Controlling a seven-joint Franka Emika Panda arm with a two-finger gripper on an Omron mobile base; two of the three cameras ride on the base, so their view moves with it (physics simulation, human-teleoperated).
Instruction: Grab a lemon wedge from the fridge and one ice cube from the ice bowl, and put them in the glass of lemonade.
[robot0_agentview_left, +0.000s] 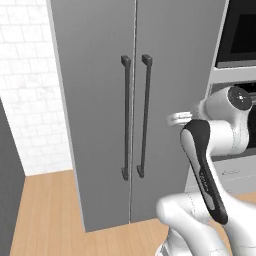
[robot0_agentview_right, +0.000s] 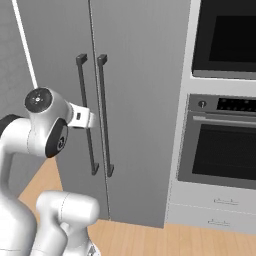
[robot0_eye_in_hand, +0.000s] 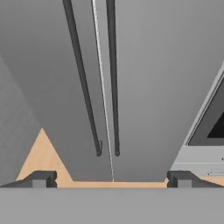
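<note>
The fridge stands straight ahead as a tall matte grey cabinet with both doors closed. Two long dark bar handles run down either side of the centre seam. In the hand view the same handles stretch away above my gripper, which is open with nothing between its fingertips. My hand is a short way in front of the doors, level with the handles and touching neither. The lemon wedge, the ice bowl and the glass of lemonade are out of view.
A black built-in oven with pale drawers below it adjoins the fridge on the right. To the left are a white brick wall and a dark grey panel. Wooden floor lies in front.
</note>
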